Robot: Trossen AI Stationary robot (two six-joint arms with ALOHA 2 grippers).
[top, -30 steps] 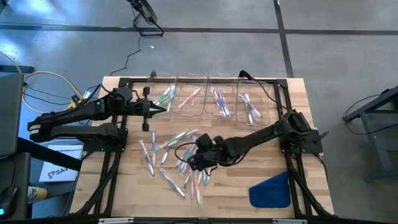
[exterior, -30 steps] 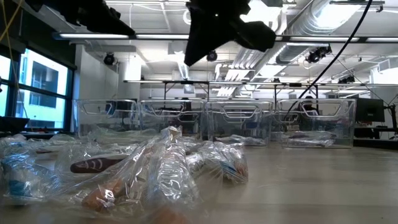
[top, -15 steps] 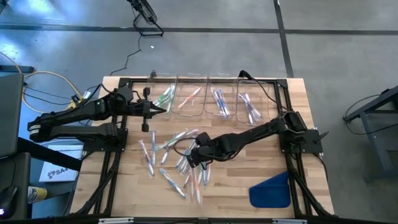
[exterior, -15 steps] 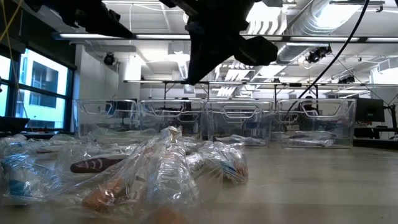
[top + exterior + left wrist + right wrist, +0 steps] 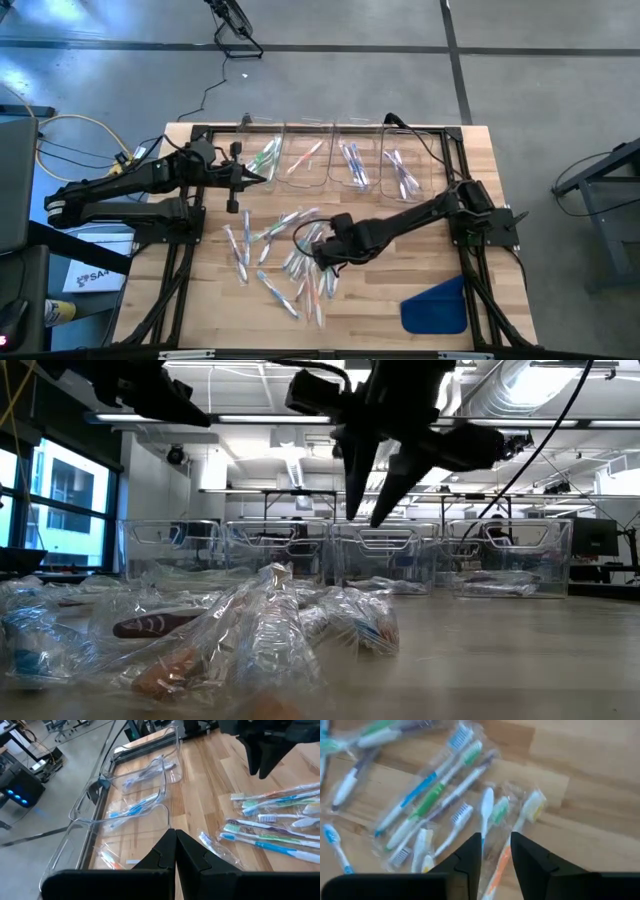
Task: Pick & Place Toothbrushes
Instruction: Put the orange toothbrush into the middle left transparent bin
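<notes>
- Right end effector [image 5: 318,252] hangs over the toothbrushes [image 5: 285,262] piled loose on the wooden tabletop [image 5: 375,300], near the pile's right edge.
- Its fingers [image 5: 470,856] are parted with a gap between them, nothing gripped; an orange-handled toothbrush [image 5: 515,837] and a white one [image 5: 486,812] lie on the wood just under that gap.
- In the low view the right end effector [image 5: 372,510] is above the pile, tips pointing down, clear of the wrapped toothbrushes [image 5: 250,625].
- Pile: toothbrushes each in clear wrap, green, blue, orange and purple colouring, spread in front of the bins.
- Four clear plastic bins [image 5: 340,155] stand in a row along the far edge of the tabletop, behind the pile; the second from the left holds one toothbrush, the others a few.
- From the pile, the leftmost bin [image 5: 265,155] has green ones, the next pink-orange, then blue, then pale purple.
- Left end effector [image 5: 262,178] is clenched, fingers pressed together, holding nothing; it sits beside the leftmost bin, well apart from the pile.
- Left wrist view: its closed fingers [image 5: 172,852] point along the bin row [image 5: 130,805], with the pile's edge [image 5: 270,827] off to one side.
- Blue flat piece [image 5: 436,305] lies at the near right corner of the tabletop, apart from the pile.
</notes>
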